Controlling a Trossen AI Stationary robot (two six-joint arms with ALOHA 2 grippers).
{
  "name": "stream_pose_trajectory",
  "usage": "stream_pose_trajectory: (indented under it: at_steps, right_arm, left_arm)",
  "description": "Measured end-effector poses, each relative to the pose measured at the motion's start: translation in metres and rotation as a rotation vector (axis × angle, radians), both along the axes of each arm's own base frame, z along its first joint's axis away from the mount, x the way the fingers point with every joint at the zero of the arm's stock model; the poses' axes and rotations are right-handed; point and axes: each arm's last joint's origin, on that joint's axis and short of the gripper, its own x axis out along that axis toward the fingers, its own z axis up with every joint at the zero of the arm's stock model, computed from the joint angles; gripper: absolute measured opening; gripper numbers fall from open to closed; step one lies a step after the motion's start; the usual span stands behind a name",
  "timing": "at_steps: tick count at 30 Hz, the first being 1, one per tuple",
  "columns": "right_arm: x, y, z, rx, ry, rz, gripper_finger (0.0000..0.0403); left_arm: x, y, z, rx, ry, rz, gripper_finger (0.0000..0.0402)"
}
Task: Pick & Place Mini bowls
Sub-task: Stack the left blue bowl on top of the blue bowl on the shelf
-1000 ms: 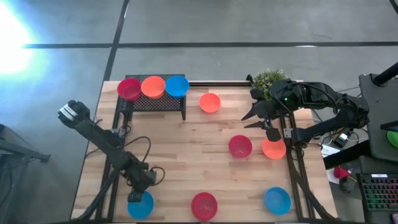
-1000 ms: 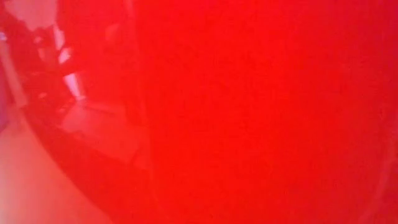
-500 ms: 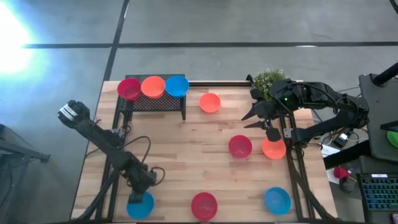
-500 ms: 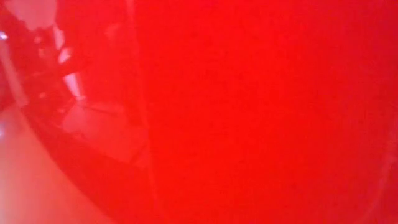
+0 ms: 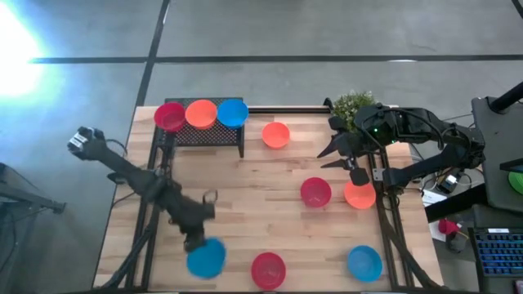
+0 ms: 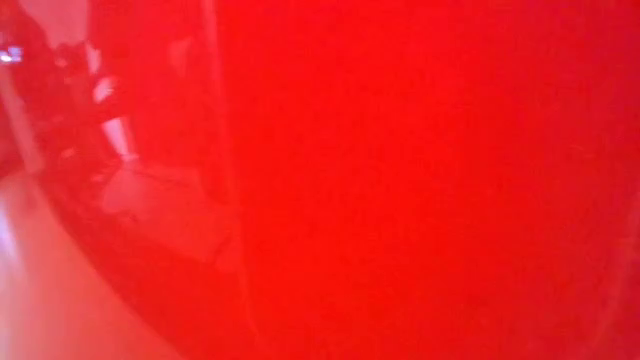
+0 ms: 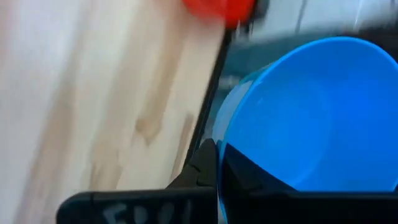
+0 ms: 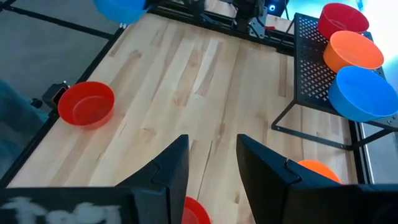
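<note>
Where the light wooden worktop fills the middle of the overhead view, two dark robot arms reach in from its left and right sides. A black mesh rack stands at the far left of the worktop, and three mini bowls sit in a row on top of it: a red bowl, an orange bowl and a blue bowl, each touching the next. A small green potted plant stands at the far right edge.

Five more bowls rest on the bare wood. An orange one lies just right of the rack. A red one and another orange one lie side by side toward the right. A red one lies at the near edge in the middle, so close to the low camera that it fills that view with red. A blue one lies near the front right corner.

The left gripper is near the front left of the worktop, pinched tight on the rim of a blue bowl; its wrist camera shows the bowl's edge clamped between the fingers, tilted up.

The right gripper hovers over the right side, beside the plant, with its fingers parted and nothing between them.
</note>
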Motion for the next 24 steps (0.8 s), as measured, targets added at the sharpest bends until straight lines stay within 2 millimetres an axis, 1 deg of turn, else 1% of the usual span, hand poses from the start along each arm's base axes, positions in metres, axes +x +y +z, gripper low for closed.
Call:
stream_pose_trajectory:
  at_steps: [6,14,20,24]
  right_arm:
    - [0.000,0.000,0.000,-0.025,-0.006,0.019,0.0132]
    - [0.000,0.000,0.000,-0.025,-0.005,0.019,0.0132]
    - [0.000,0.000,0.000,-0.025,-0.005,0.019,0.0132]
    - [0.000,0.000,0.000,-0.025,-0.005,0.019,0.0132]
  left_arm:
    - [0.001,0.050,0.045,0.027,-0.007,0.294,0.0001]
    - [0.001,0.115,0.092,0.101,-0.085,0.642,0.0000]
    - [-0.003,0.161,0.118,0.241,-0.204,0.850,0.0000]
    - [-0.007,0.188,0.127,0.332,-0.226,0.915,0.0000]
